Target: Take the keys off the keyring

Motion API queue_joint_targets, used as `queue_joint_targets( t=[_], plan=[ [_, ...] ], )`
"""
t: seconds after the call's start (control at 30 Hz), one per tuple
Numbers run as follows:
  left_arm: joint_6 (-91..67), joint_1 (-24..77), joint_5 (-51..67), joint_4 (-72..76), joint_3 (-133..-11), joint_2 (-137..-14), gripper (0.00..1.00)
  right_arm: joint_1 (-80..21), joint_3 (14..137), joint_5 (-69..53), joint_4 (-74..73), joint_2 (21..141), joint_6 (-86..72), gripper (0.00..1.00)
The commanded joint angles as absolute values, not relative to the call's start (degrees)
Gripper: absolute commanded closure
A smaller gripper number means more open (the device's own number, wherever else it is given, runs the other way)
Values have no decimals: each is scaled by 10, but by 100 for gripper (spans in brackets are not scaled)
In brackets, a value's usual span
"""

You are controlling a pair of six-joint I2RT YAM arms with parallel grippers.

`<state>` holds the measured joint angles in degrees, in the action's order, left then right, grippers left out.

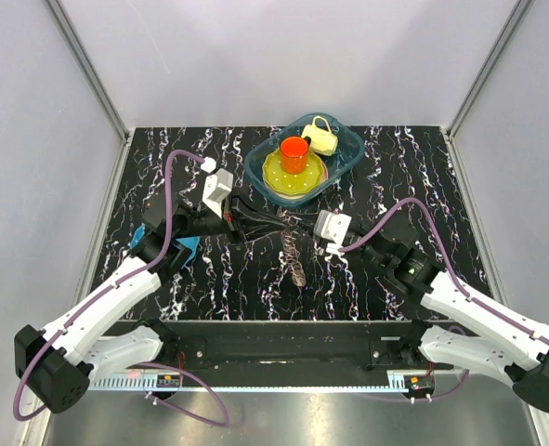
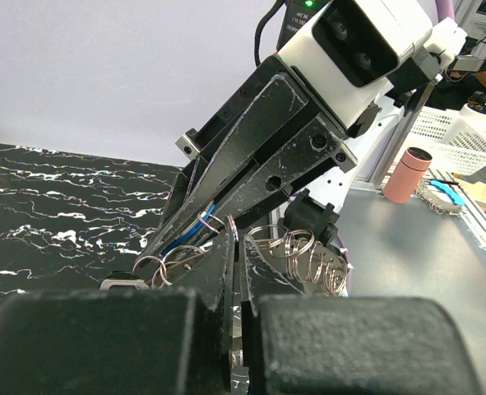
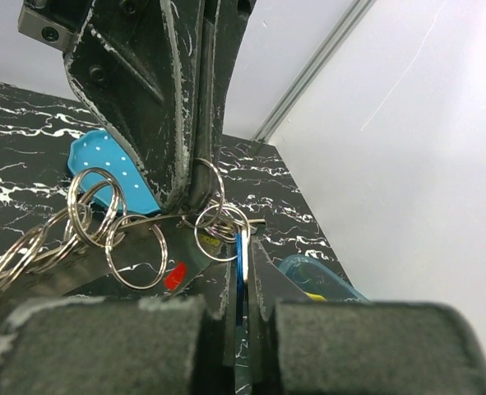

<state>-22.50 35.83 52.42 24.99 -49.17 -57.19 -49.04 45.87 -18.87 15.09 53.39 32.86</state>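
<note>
The keyring [image 1: 294, 257] is a bunch of linked steel rings hanging as a strand between my two grippers, down to the table. My left gripper [image 1: 272, 223] is shut on one thin ring [image 2: 230, 225]. More rings [image 2: 312, 251] hang just right of its tips. My right gripper [image 1: 297, 229] faces it, tips almost touching, and is shut on a flat blue-headed key [image 3: 241, 265]. Several rings [image 3: 136, 247] hang to its left, with a red tag [image 3: 175, 276] under them. Other keys are hidden among the rings.
A blue tray [image 1: 348, 160] at the back holds a yellow plate [image 1: 276, 177], a red cup [image 1: 294, 154] and a cream item [image 1: 321, 137]. A teal piece [image 1: 187, 249] lies on the marbled table by the left arm.
</note>
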Motion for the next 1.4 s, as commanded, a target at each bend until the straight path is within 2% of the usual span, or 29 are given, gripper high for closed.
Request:
queue_joint_targets(
  t=[0.0,0.23,0.43,0.63,0.93,1.07,1.13,1.37],
  plan=[
    [-219,363,604,252,-525,-547,100,-484,498,-116,172,522,350,100],
    [-232,366,609,258,-519,-532,100,-484,514,-98,170,539,368,100],
    [-286,366,613,327,-504,-530,100,-484,515,-103,174,542,370,100],
    [-280,367,580,335,-497,-526,100,-484,505,-160,179,541,352,100],
    [-191,367,484,277,-501,-519,100,-490,487,-201,185,552,331,100],
    [-189,367,517,267,-509,-526,100,-490,487,-153,192,556,329,100],
    [-157,368,533,217,-518,-526,100,-490,489,-115,196,556,332,100],
    [-77,367,577,121,-527,-525,100,-490,497,-87,207,561,339,100]
  ],
)
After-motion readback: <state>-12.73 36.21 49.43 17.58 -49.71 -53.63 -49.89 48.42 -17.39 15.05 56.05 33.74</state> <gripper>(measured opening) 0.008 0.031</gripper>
